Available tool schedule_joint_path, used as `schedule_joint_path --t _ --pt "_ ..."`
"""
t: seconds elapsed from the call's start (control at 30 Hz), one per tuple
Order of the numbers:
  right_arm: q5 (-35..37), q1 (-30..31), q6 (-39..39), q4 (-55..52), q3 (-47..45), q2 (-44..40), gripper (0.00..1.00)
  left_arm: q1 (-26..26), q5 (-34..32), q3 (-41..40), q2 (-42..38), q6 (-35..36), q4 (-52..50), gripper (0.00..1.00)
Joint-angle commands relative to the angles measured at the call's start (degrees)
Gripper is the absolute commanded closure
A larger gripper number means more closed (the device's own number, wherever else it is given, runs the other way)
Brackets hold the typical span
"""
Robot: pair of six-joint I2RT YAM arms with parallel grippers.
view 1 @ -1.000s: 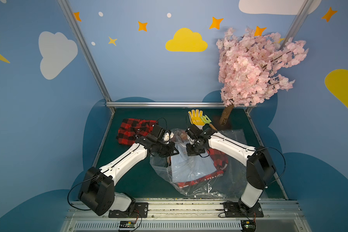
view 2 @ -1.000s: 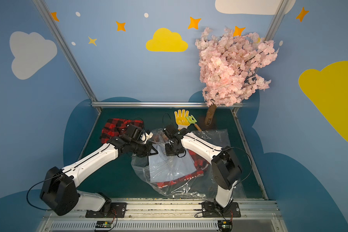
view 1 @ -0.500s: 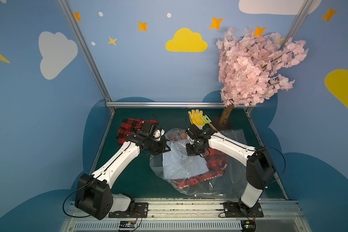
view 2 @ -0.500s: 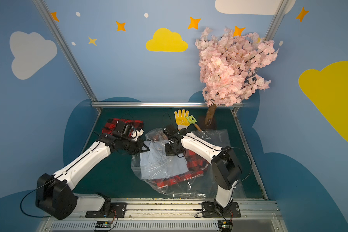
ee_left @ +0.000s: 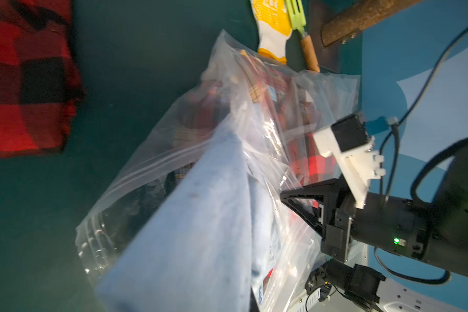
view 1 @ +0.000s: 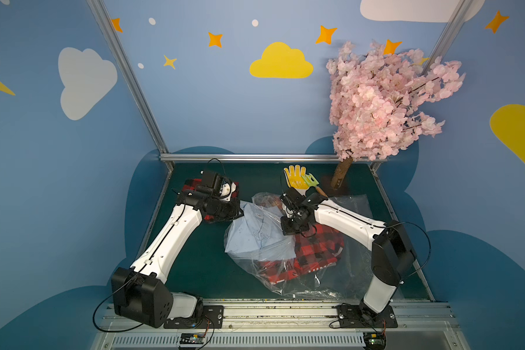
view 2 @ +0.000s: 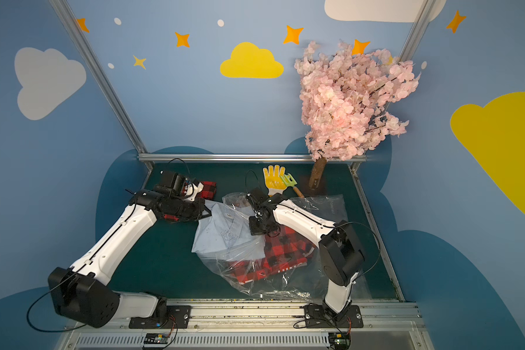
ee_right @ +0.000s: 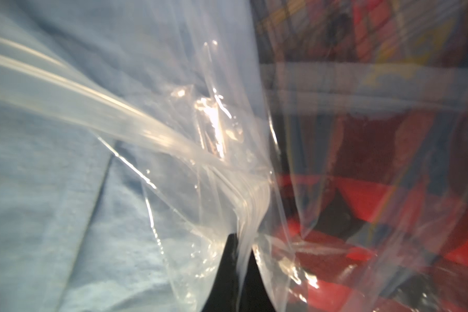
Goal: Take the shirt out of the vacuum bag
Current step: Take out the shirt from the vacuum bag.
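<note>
While left claw (view 1: 238, 212) is gripping blue shirt (view 1: 252, 233) corner, clamped tight, I'm planning slow, low pull away from vacuum bag (view 1: 300, 281) lying on counter (view 1: 194, 272). Right claw (ee_right: 239, 243), pinched shut on zip strip (ee_right: 92, 89), is anchoring bag. Shirt looking approx half out. Left claw tips hiding under cloth; plaid garment (view 1: 319, 251) inside blurring thru plastic.

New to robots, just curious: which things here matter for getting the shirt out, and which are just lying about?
In the job: vacuum bag, blue shirt, left gripper, right gripper.
Lying about: yellow glove, green rake, blossom tree, loose plaid cloth.
</note>
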Motion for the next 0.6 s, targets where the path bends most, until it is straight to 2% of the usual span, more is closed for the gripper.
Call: schedule_joint_path --t 0.0,0.3,0.57 --pt "0.21 -0.06 -0.42 -4.63 -1.32 -0.19 1.00 2.74 -5.58 3.24 1.25 3.25 -1.10 0.94" --pt "0.09 -0.41 -0.76 -4.35 -1.44 0.35 1.00 6.60 -11.65 10.85 7.30 6.33 -3.67 0.94" --pt "0.12 -1.13 -0.78 -4.20 -1.42 0.64 1.00 10.75 -11.13 17.05 11.71 7.18 -4.84 0.95"
